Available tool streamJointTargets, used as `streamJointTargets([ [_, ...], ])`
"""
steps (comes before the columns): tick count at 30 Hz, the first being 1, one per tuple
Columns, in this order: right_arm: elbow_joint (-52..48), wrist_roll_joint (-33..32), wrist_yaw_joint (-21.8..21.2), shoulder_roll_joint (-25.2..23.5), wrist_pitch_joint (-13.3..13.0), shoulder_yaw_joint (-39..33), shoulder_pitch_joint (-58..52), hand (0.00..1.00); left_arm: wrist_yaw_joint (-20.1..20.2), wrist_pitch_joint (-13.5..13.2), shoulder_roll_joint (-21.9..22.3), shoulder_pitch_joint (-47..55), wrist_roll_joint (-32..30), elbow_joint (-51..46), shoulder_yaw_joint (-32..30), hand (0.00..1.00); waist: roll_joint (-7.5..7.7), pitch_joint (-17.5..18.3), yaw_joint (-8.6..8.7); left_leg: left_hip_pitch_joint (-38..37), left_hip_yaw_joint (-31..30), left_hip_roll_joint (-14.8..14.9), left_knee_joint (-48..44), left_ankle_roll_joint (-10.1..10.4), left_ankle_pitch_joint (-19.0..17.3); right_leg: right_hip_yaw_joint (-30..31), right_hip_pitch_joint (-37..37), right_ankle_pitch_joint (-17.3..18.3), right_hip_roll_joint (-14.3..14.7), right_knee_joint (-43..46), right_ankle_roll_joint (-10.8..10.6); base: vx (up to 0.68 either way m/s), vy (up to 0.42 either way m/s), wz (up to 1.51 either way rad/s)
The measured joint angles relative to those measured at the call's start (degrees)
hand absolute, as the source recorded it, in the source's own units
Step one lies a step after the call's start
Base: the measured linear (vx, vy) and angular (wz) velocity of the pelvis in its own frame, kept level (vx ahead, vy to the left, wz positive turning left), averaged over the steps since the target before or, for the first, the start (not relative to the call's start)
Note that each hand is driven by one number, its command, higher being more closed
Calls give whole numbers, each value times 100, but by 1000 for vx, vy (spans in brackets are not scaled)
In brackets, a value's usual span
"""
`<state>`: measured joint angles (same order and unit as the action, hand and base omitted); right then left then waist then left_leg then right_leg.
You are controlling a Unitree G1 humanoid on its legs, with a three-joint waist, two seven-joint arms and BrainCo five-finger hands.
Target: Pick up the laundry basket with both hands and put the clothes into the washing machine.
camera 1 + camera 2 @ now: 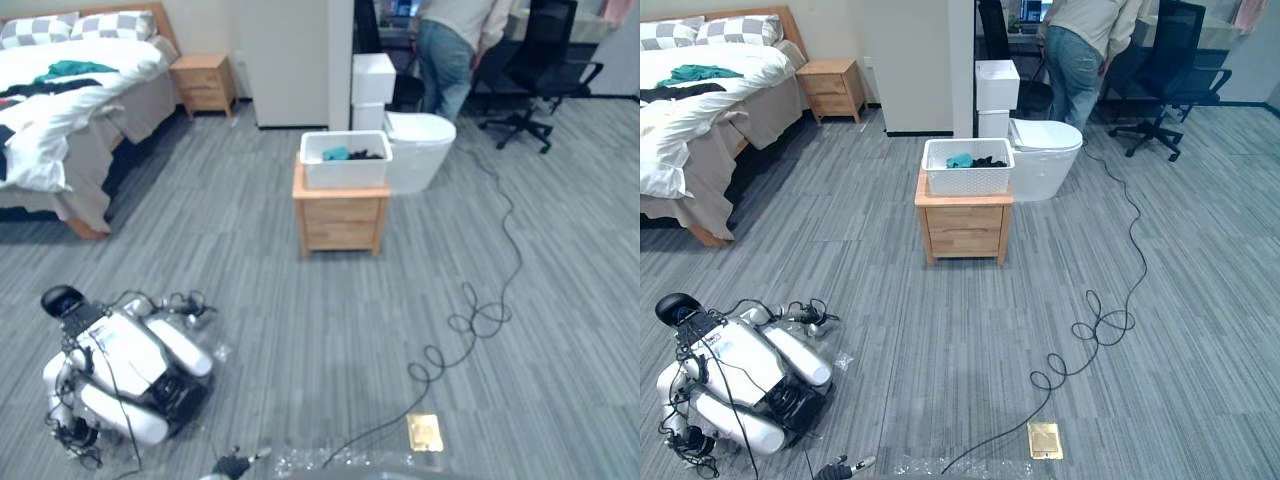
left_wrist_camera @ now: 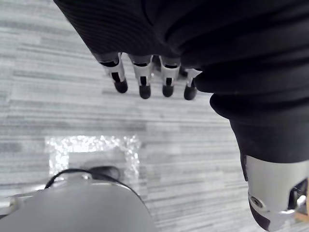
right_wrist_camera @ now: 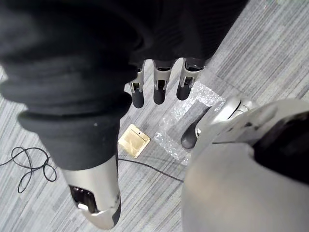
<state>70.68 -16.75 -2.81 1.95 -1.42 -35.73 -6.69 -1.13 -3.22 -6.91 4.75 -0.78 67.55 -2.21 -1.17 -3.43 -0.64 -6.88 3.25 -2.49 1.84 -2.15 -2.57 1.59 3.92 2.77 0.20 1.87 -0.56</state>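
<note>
Since the laundry basket sits well ahead of me on a small wooden counter, neither hand has anything to hold. My left hand hangs at my side with its fingers straight and loose, pointing down at the grey floor. My right hand hangs the same way, empty. The basket rests squarely on the counter top, open side up, with a few dark and teal clothes lying low inside, so I judge both its ends are free for a grip from either side. A white rounded fixture stands just behind the counter; I cannot tell whether it is the washer. I judge the first job is walking closer, and that my arms are low for balance.
</note>
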Motion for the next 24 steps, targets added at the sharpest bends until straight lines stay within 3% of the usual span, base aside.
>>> streamJointTargets([
  [24,5,-93,-91,-53,-57,-20,69,0,9,-104,-21,-103,4,47,44,0,57,-115,-3,-181,2,-29,226,14,52,-1,88,58,-26,-37,-81,1,-6,0],
])
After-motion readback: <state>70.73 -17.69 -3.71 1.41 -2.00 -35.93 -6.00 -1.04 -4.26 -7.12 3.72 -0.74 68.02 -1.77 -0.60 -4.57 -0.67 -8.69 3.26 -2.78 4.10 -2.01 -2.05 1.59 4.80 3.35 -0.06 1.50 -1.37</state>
